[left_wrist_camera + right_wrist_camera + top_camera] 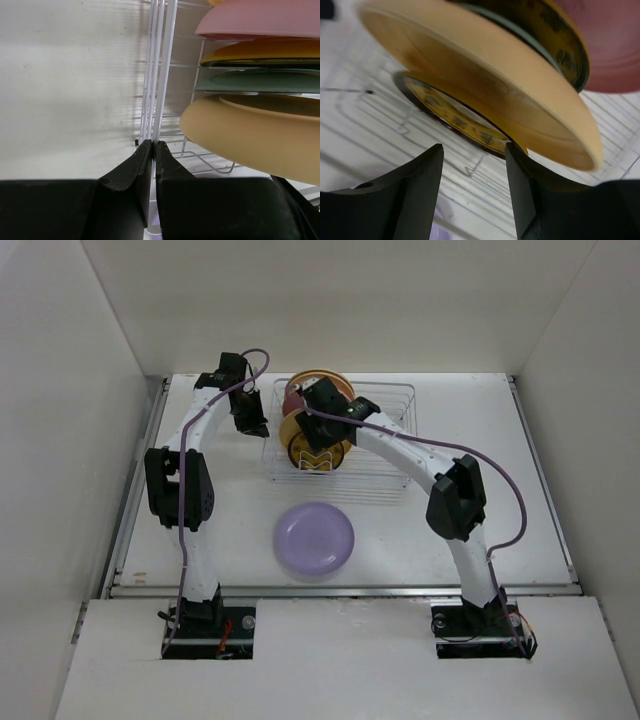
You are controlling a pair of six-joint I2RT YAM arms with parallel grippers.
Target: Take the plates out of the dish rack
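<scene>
Standing in the rack, top view: plates (pixel 300 432) are set on edge in the left end of the dish rack (pixel 385 445), which sits at the far middle of the table (pixel 480 540).
Lilac plate, top view: the lilac plate (pixel 315 538) lies flat on the table in front of the rack, apart from it and between the two arms.
Left arm, top view: the left arm (pixel 190 490) reaches to the rack's left side.
Right arm, top view: the right arm (pixel 455 500) bends across the rack, with its wrist over the standing plates.
Left jaws, left wrist view: the left jaws are clenched on the rack's white edge wires, which run down into the slit between them.
Plates, left wrist view: seen edge-on to the right of those wires are the pink plate (pixel 260 22), the orange-yellow plate (pixel 270 50), the teal plate (pixel 260 82) and, nearest, the cream plate (pixel 250 142).
Right jaws, right wrist view: the right jaws are released and part open, pointing at the rack's floor wires.
Plates, right wrist view: the cream plate hangs tilted just above the jaws. Whether its rim touches the right-hand one cannot be told. A small ornate yellow-brown plate (pixel 455 117) shows beneath it, low against the wires. The pink plate fills the top right corner.
</scene>
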